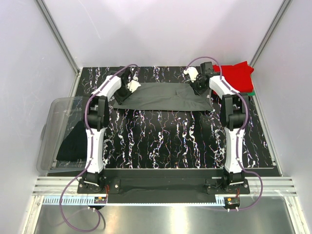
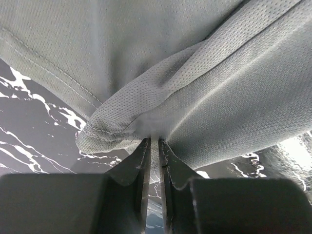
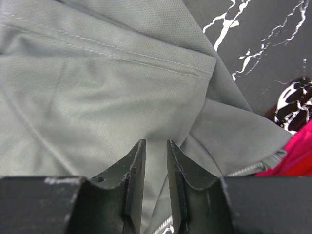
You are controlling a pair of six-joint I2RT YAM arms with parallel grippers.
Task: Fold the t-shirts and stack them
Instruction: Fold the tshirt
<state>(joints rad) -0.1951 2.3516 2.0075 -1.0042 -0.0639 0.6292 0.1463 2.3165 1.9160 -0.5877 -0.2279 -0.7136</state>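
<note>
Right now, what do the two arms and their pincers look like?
Both the left arm and right arm have white link shells, black joints and purple cables looping to their bases. Each pincer, left pincer and right pincer, has two dark, scuffed tapered fingers.

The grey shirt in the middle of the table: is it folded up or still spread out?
Partly folded: the grey shirt lies as a wide, flat band, and the left wrist view shows one layer doubled over another.

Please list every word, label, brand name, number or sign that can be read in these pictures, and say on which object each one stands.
None can be read in any view.
The dark grey t-shirt is plain: only stitched hems, no print or tag.
The red t-shirt shows no print.
The clear plastic tub shows no label.
The small boards at the arm bases are too small to read.
The marbled table top carries only white veins, no writing.
</note>
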